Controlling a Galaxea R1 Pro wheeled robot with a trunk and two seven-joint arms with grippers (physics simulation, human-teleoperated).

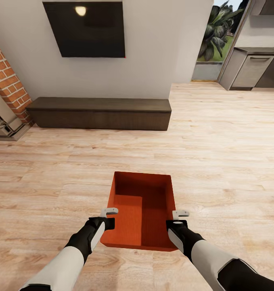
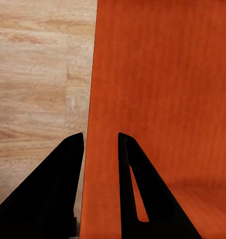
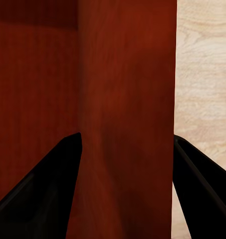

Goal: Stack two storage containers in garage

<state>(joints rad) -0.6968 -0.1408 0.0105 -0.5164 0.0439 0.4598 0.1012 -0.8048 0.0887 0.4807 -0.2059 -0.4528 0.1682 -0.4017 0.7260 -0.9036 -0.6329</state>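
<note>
- One storage container (image 1: 141,210), orange-red and open-topped, sits in front of the robot over the light wood floor (image 1: 217,153) of the living room, between the two arms.
- Left gripper (image 1: 109,215) straddles the container's left wall: in the left wrist view the two dark fingers (image 2: 137,199) stand either side of the wall edge, one outside, one inside. Looks clenched on the wall, small gap on the outer side, so contact there is not certain.
- Right gripper (image 1: 179,216) straddles the right wall; in the right wrist view its outer finger sits at the wall's edge, clear floor showing beside it. Reads as released, not yet pinching.
- Step in hand, my read: get a two-handed hold, then carry. To do it well: close both sides evenly on the walls, keep the wrists level so the box does not tip, lift straight up before driving off.
- Risk: one-sided grip would let the box swing or slip.
- Hard to tell: whether the container rests on the floor or is already raised; its underside is hidden.
- Second container and the garage are not seen here.
- Long dark low cabinet (image 1: 100,113) under a wall screen (image 1: 86,28) lies well ahead; brick column (image 1: 7,76) at the left is cut off.
</note>
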